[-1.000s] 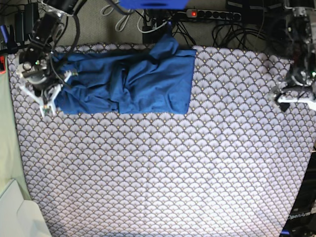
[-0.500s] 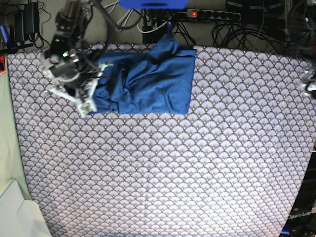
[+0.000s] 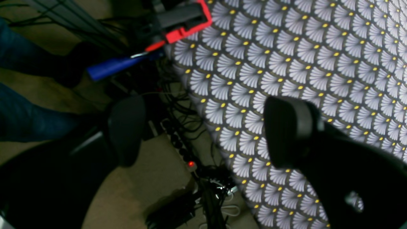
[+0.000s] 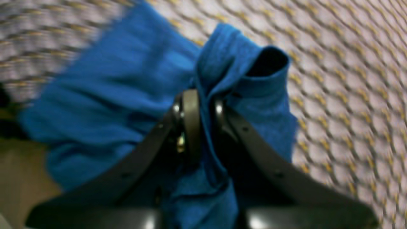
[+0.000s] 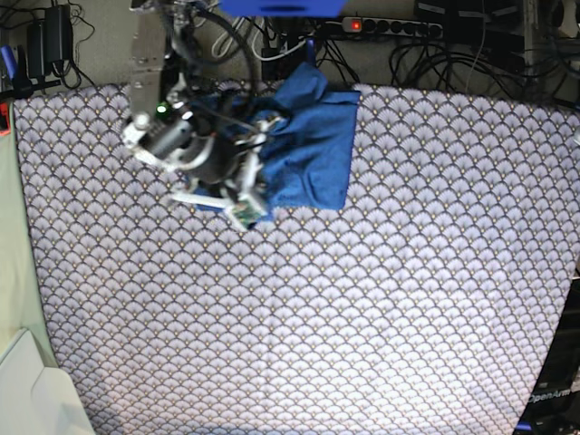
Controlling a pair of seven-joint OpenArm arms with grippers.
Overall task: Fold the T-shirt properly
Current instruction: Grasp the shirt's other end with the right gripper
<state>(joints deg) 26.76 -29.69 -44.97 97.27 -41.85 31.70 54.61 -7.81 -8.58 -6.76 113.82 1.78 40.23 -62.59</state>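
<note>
Right pincer [image 4: 203, 105] clamped, left pincer [image 3: 203, 130] agape

T-shirt [image 5: 313, 149] partly hidden behind right hand [image 5: 237, 204]

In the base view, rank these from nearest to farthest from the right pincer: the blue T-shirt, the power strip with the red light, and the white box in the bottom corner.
1. T-shirt: clamped in the right pincer, at the table's far edge.
2. Power strip: behind the table, top centre-right.
3. White box: bottom-left corner, off the patterned cloth.
</note>
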